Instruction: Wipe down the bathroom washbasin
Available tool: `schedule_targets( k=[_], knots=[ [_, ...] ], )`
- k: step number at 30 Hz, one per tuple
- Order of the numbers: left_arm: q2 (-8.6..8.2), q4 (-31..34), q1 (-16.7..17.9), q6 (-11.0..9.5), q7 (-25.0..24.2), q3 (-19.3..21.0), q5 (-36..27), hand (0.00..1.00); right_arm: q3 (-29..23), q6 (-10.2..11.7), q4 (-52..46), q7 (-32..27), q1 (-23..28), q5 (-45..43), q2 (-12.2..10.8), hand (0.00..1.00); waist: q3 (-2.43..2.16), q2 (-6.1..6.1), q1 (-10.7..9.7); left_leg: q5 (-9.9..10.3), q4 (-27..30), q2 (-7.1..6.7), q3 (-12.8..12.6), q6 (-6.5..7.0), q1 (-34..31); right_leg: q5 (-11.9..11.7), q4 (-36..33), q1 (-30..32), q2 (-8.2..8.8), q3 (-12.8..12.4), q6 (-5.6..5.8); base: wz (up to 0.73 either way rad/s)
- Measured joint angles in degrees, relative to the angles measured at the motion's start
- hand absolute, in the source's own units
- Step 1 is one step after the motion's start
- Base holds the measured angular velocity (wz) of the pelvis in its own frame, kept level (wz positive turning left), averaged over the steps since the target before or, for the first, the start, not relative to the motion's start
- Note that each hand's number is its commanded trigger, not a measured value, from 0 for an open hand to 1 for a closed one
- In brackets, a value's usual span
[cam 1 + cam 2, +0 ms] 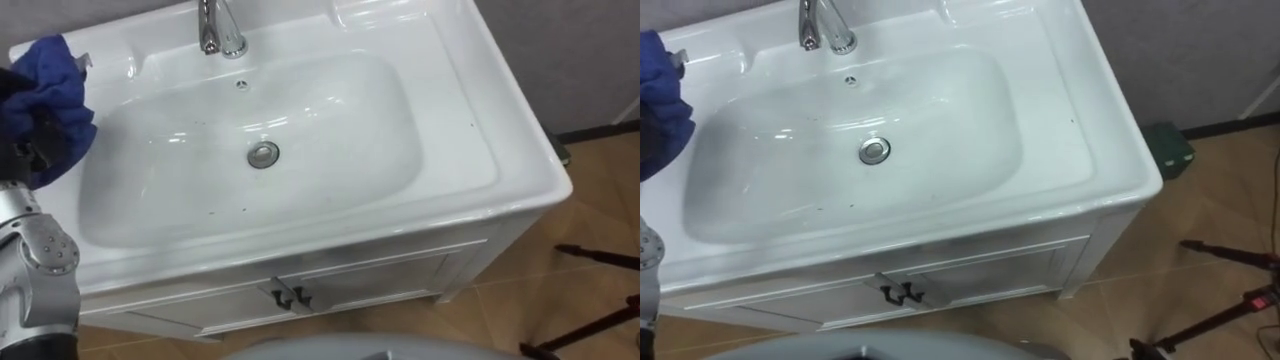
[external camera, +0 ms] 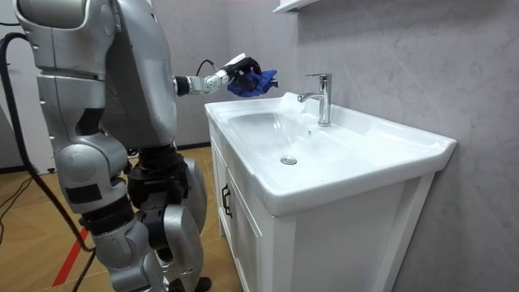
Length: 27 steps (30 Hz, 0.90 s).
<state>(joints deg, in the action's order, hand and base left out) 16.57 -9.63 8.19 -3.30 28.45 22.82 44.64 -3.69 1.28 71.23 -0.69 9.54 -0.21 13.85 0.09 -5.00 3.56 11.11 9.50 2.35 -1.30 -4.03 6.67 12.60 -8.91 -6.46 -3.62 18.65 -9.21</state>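
Since the job is wiping the basin [image 1: 470, 150], it makes sense that the blue cloth [image 1: 55, 80] is already bunched up in the robot's left hand [image 2: 240, 70], fingers curled round the wad so it won't drop once it gets dragged over the porcelain. Hand and cloth hang over the left rim, up towards the far corner, and going by the room view they look a bit above the surface rather than touching it, so I'd say no wiping stroke has begun yet. The robot stands in front of the white cabinet [image 1: 380, 280], near its middle, though the arm reaches up along the left side instead of straight over the near edge. The bowl looks mostly clean, but there are a few tiny dark specks on the near slope, between the drain [image 1: 263, 154] and the front lip, so that's likely where the cloth needs to go. The chrome tap [image 1: 215, 28] sits at the far side, well right of the hand, and any sweep along the far wall would have to work around its spout. My guess for the next bit: lower the wad into the left side of the bowl and push right, with enough grip that the cloth doesn't slip out
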Motion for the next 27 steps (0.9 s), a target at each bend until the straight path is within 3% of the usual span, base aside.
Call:
schedule_targets(
  k=[8, 19, 27],
  knots=[
    [0.01, 0.0, 0.0, 0.7, 0.0, 0.0, 1.1, 1.00, 0.0, -0.1, -0.2, 0.7, -0.5, -0.1, 0.0, 0.00, 0.09, 0.18, -0.2, 0.0, 0.0, -0.01, 0.1, 0.00, -0.1, 0.0, 0.0, 0.0, 0.00, 0.1, 0.00, 0.00],
    [-0.01, -0.1, 1.0, 4.0, -2.2, -1.1, 5.1, 1.00, 0.0, -0.2, -1.5, 0.8, -0.3, -1.5, -0.2, 0.00, 0.00, 0.00, -0.4, 0.0, -0.1, -0.01, -0.3, 0.01, -0.1, 0.0, 0.0, -0.1, -0.01, -0.3, 0.01, -0.01],
    [-0.17, -5.2, 2.4, 6.0, -5.0, -6.6, 5.6, 1.00, 0.0, -0.1, -2.5, 0.8, 0.6, -3.1, 0.4, 0.00, -0.16, -0.49, -1.7, 0.0, 0.0, 0.00, -0.5, 0.02, 0.2, 0.0, 0.0, -0.5, 0.01, -0.5, 0.04, -0.01]
  ],
)
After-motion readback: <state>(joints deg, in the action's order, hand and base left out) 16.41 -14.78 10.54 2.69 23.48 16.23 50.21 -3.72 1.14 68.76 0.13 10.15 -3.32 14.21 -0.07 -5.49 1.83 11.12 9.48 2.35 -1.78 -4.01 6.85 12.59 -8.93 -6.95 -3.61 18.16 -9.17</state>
